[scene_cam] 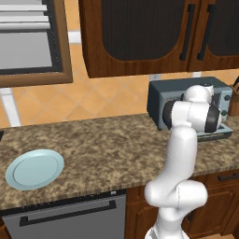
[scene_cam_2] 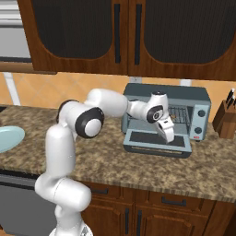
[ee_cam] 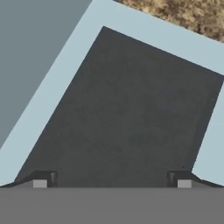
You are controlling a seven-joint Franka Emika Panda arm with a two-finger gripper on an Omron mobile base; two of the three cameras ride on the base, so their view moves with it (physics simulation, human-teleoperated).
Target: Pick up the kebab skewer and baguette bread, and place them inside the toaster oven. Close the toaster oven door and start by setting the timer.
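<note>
The toaster oven (scene_cam_2: 196, 99) stands at the back of the counter, and in the left base view my arm covers part of the toaster oven (scene_cam: 161, 100). The toaster oven door (scene_cam_2: 154, 144) lies dropped open, flat in front of the cavity. My gripper (scene_cam_2: 171, 139) hangs just above it, pointing down, open and empty. In the hand view my gripper (ee_cam: 113, 180) has its tips spread wide over the door's dark glass (ee_cam: 127, 109). A small orange-brown patch (scene_cam_2: 172, 120) shows on the wire rack behind the hand. I cannot tell whether it is the kebab skewer or the baguette bread.
An empty pale blue plate (scene_cam: 35, 169) lies on the speckled counter (scene_cam: 107, 144) far to the left. A wooden knife block (scene_cam_2: 226, 119) stands right of the oven. Dark wood cabinets (scene_cam_2: 115, 37) hang above.
</note>
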